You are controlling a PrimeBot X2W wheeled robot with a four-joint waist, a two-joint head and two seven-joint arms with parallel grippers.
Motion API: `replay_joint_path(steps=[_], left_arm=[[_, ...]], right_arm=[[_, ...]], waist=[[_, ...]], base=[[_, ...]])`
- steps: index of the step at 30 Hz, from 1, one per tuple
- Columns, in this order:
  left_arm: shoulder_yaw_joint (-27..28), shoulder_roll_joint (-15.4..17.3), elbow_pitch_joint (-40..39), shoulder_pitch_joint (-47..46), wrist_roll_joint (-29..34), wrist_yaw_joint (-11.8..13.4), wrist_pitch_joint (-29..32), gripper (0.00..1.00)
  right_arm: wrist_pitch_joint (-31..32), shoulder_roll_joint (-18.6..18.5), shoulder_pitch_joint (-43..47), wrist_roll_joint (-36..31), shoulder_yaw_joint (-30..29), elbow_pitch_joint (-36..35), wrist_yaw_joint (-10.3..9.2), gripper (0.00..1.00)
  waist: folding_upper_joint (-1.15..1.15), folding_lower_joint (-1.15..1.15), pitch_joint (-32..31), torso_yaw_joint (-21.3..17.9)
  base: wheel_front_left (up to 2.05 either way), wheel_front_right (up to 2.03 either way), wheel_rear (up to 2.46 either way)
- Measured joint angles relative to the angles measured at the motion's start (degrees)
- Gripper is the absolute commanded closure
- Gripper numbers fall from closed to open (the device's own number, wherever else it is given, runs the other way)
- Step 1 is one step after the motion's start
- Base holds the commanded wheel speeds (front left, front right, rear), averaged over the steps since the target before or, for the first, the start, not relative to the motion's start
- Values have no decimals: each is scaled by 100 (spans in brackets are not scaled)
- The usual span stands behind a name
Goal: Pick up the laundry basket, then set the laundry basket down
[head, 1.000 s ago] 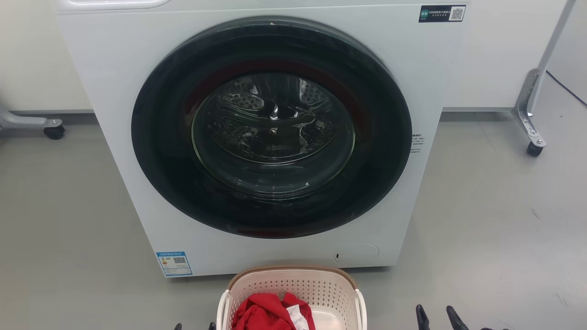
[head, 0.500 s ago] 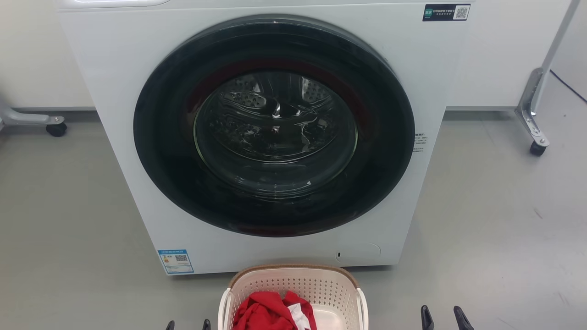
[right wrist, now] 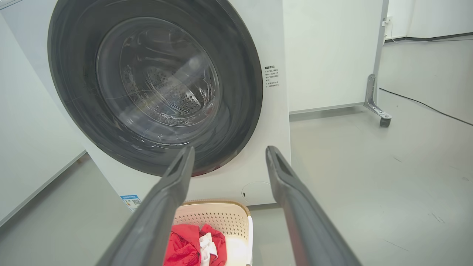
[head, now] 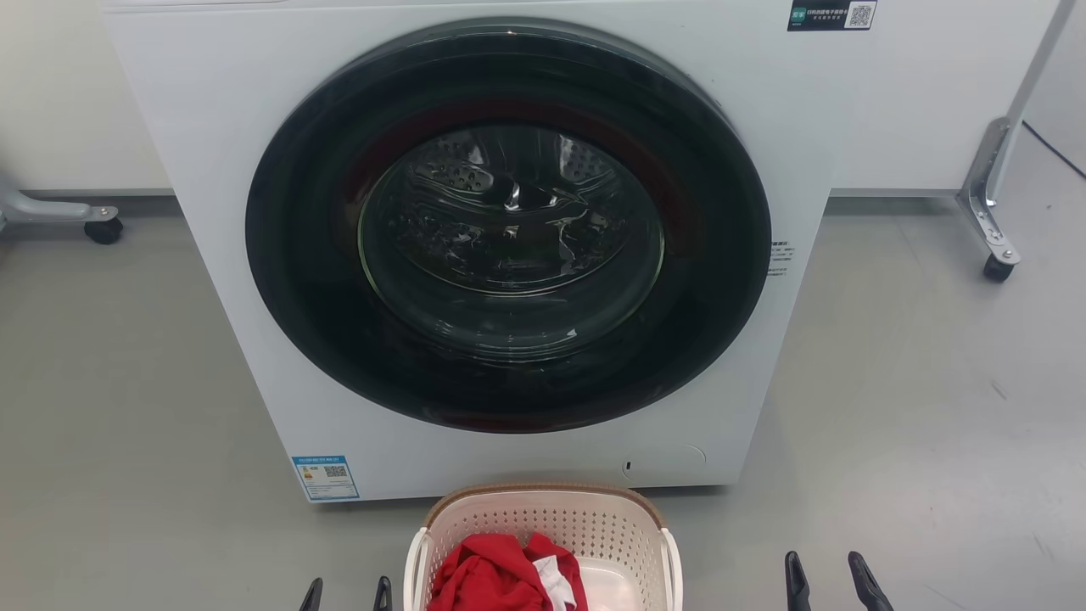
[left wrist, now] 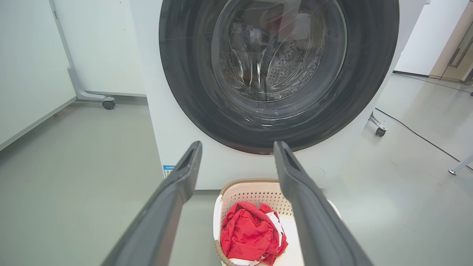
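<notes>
The laundry basket (head: 624,543) is cream-white with perforated walls and a brown woven-look rim. It stands on the grey floor just before the washing machine (head: 212,127), with red and white cloth (head: 488,577) inside. My left gripper (head: 346,592) is open at the bottom edge, left of the basket and apart from it. My right gripper (head: 830,577) is open further off to the basket's right. The left wrist view has the basket (left wrist: 255,192) below and between the spread fingers (left wrist: 177,184). In the right wrist view the basket (right wrist: 218,218) lies low left of centre.
The washing machine's round dark door (head: 509,225) is closed. Wheeled frame legs stand at the far left (head: 103,229) and far right (head: 994,255) by white panels. A black cable (right wrist: 425,105) runs across the floor on the right. Open grey floor lies on both sides.
More of both grippers' fingertips shows at the bottom edge than before, the left ones further left. The whole picture has shifted slightly upward, so the camera moved. The basket stays put.
</notes>
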Motion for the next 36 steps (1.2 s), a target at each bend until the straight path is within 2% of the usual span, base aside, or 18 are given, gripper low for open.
replay_joint_path(steps=[26,27,36], left_arm=[[108,-52,-124,1,130,0,0,0],[108,-52,-125,1,130,-1,0,100],[114,-54,247,125,18,-20,56,100]], right_arm=[[0,113,93,-231,-113,-210,0,0],[0,116,94,-231,-116,-211,0,100],[31,123,197,-165,-111,215,24,100]], waist=[[0,0,43,9],[0,0,44,11],[0,0,53,10]], base=[[0,0,0],[0,0,0],[0,0,0]])
